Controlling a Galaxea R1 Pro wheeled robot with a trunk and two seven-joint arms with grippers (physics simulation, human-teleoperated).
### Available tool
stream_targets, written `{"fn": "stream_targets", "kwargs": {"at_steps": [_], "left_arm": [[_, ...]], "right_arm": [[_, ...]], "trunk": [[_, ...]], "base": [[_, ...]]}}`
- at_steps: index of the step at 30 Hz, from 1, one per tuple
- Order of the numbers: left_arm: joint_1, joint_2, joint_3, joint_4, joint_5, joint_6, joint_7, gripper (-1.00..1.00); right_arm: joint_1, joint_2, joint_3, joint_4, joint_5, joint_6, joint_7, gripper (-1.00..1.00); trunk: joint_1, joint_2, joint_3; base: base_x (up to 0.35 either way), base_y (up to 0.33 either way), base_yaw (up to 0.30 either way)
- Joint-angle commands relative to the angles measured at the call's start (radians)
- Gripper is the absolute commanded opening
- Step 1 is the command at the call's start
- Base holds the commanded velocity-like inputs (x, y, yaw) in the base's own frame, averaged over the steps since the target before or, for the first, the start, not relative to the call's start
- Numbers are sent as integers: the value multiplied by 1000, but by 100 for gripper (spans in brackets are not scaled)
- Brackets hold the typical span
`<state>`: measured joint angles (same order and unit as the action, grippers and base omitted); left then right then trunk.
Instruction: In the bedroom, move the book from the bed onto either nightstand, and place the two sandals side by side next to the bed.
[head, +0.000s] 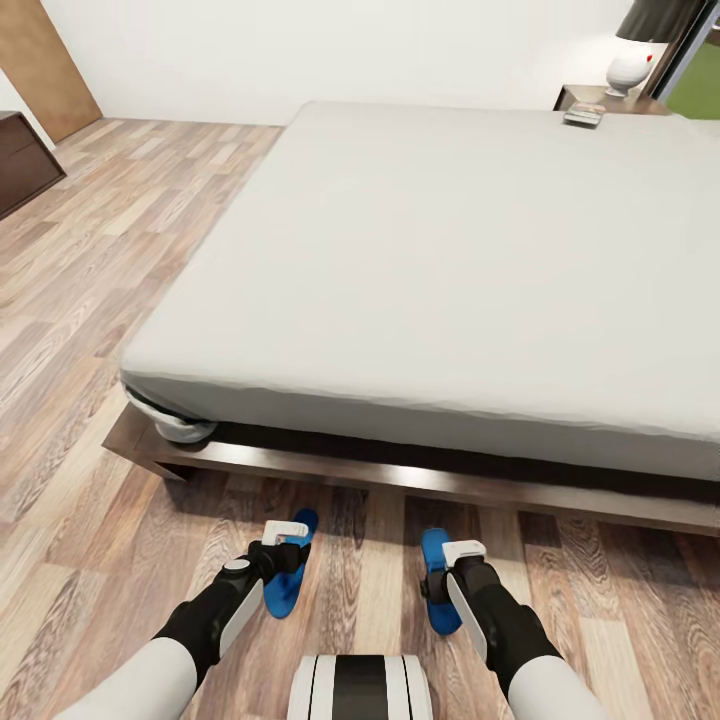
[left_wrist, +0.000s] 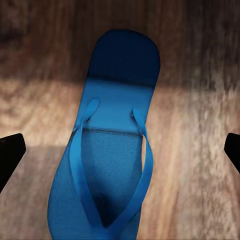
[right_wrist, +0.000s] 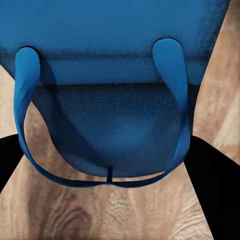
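- At the bottom centre of the head view sits the robot's trunk (head: 360, 688), with both dark-sleeved arms reaching forward over the wood-plank floor (head: 90, 300).
- The left gripper (head: 284, 548) hangs over the left sandal (head: 290, 570), lower left of centre; in the left wrist view its fingers (left_wrist: 10, 156) stand wide apart at either edge of the frame, clear of that sandal (left_wrist: 111, 145), which lies flat on the floor.
- The right gripper (head: 452, 572) is at the right sandal (head: 438, 580), lower right of centre; in the right wrist view the dark fingers (right_wrist: 215, 195) flank the sandal (right_wrist: 115, 100) closely, but I cannot tell whether they grip it.
- The two sandals lie apart from each other, both just in front of the bed's dark base (head: 420, 482).
- The bed (head: 430, 270) fills the middle of the frame.
- The book (head: 584, 116) lies at the bed's far edge, upper right.
- Beyond it, a nightstand (head: 590, 98) carries a white lamp (head: 628, 72).
- A dark cabinet (head: 22, 160) stands at the upper left.
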<state>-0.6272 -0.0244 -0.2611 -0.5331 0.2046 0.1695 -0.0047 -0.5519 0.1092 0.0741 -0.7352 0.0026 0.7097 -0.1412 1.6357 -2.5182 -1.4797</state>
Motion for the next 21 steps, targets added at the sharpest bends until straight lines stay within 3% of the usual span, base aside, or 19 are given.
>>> {"fn": "stream_targets", "kwargs": {"at_steps": [1,21], "left_arm": [[0,0,-3,-2,10,5,1,100],[0,1,-9,-2,7,-8,3,100]], "right_arm": [[0,0,3,-1,-1,5,-5,-100],[0,-1,2,-1,-16,5,-5,-100]], "trunk": [[0,0,-1],[0,0,-1]], "base": [[0,0,0],[13,83,0]]}}
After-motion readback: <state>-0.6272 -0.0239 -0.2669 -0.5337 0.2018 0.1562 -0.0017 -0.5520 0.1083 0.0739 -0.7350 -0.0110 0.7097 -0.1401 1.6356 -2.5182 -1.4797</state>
